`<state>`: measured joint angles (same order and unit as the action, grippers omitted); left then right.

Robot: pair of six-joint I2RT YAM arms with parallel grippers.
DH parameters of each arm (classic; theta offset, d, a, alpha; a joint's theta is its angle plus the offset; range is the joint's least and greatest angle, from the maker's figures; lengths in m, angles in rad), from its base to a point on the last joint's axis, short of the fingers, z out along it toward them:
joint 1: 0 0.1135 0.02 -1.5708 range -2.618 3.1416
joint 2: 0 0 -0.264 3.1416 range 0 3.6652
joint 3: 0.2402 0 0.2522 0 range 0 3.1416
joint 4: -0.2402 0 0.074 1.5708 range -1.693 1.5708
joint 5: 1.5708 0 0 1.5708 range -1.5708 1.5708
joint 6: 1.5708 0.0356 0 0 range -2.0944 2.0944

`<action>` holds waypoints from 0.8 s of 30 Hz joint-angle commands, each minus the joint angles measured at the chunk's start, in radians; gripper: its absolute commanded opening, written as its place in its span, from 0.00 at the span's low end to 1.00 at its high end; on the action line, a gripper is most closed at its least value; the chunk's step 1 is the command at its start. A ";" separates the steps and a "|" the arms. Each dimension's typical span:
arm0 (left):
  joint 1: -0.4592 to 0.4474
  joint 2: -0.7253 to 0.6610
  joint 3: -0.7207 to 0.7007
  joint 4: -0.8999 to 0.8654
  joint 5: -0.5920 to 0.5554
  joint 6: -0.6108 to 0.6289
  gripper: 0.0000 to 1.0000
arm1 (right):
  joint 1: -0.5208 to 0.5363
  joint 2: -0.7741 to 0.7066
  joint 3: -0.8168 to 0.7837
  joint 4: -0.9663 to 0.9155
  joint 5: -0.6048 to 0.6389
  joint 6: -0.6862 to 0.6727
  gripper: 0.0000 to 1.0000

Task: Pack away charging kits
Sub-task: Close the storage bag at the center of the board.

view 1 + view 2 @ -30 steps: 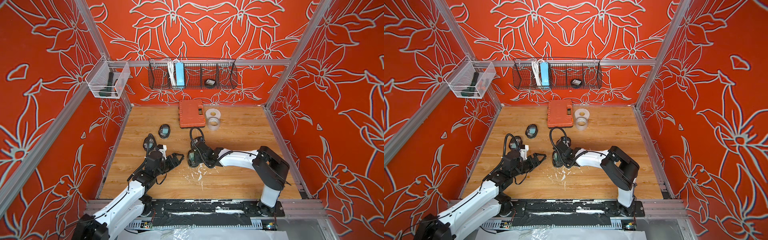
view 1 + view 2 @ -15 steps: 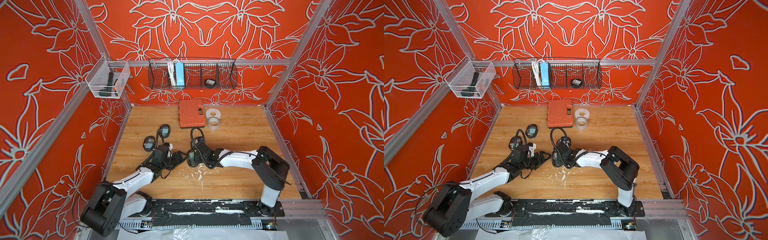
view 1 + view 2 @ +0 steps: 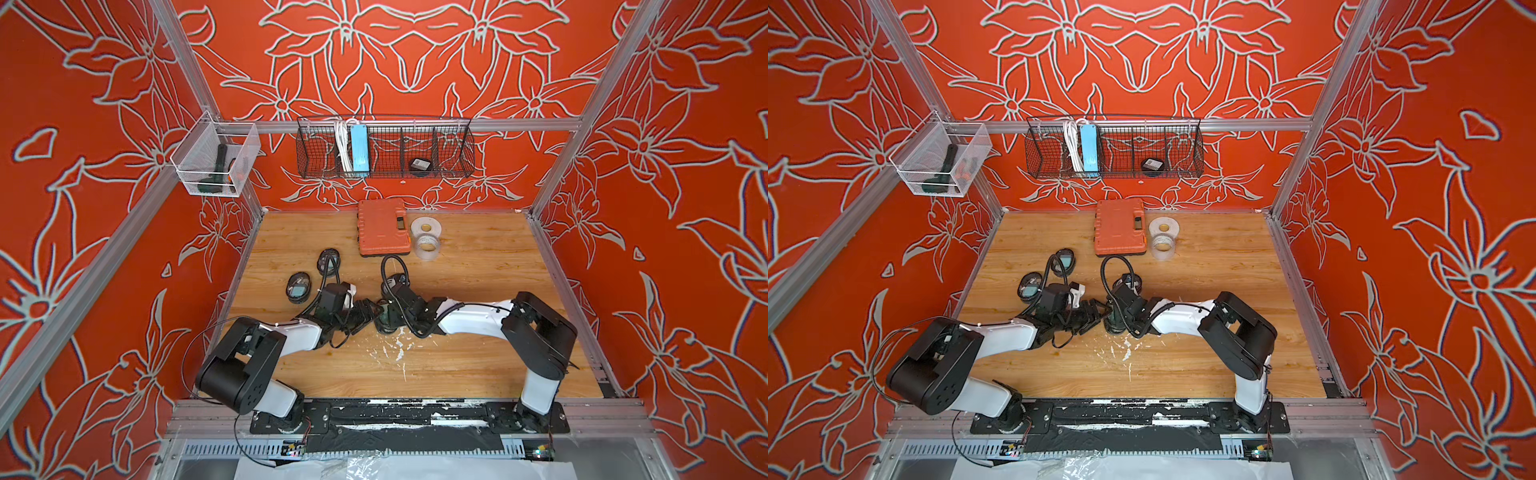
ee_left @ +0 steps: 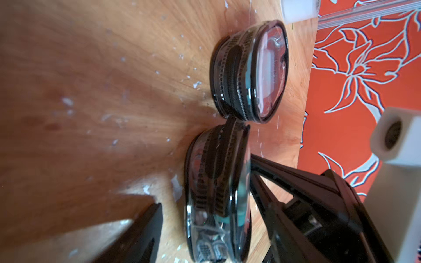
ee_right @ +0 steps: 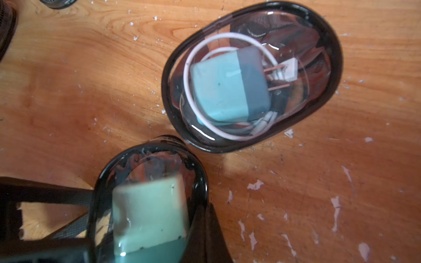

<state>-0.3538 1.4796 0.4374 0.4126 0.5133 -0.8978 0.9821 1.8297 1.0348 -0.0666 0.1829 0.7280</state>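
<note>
Nearside of the orange case (image 3: pixel 382 226), right gripper (image 3: pixel 386 316) pinches a pouch (image 5: pixel 148 205), left gripper (image 3: pixel 366 312) gapes around it; seems light, slick: grab the rim (image 5: pixel 205 186).

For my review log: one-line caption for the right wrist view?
Right gripper holds a pouch with a teal plug; a second pouch, with plug and coiled cable, lies on the table.

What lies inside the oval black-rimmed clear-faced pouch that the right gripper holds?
Through the clear face of the pouch, a teal cube wall plug shows, blurred. Whatever lies beneath the plug is covered.
</note>
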 commanded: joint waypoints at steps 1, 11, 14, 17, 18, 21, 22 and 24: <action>0.005 0.048 0.004 0.016 0.006 0.002 0.72 | -0.002 0.032 -0.007 -0.013 -0.017 0.019 0.00; 0.003 0.194 0.043 0.048 0.026 -0.003 0.67 | -0.002 0.020 -0.016 -0.003 -0.027 0.009 0.00; 0.003 0.227 0.051 0.037 0.027 0.003 0.65 | -0.002 0.017 -0.017 0.000 -0.029 0.007 0.00; 0.000 0.253 0.050 0.043 0.031 0.007 0.64 | -0.002 0.018 -0.016 0.002 -0.033 0.006 0.00; 0.000 0.260 0.051 0.046 0.031 0.008 0.63 | -0.002 0.018 -0.016 0.004 -0.034 0.006 0.00; -0.005 0.288 0.059 0.039 0.028 0.015 0.61 | -0.002 0.022 -0.013 0.004 -0.036 0.006 0.00; -0.007 0.297 0.062 0.038 0.028 0.018 0.61 | -0.002 0.022 -0.013 0.004 -0.036 0.007 0.00; -0.012 0.324 0.077 0.023 0.024 0.027 0.61 | -0.002 0.018 -0.013 0.004 -0.037 0.007 0.00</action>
<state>-0.3538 1.7191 0.5365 0.6113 0.5938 -0.8940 0.9802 1.8297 1.0348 -0.0666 0.1726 0.7277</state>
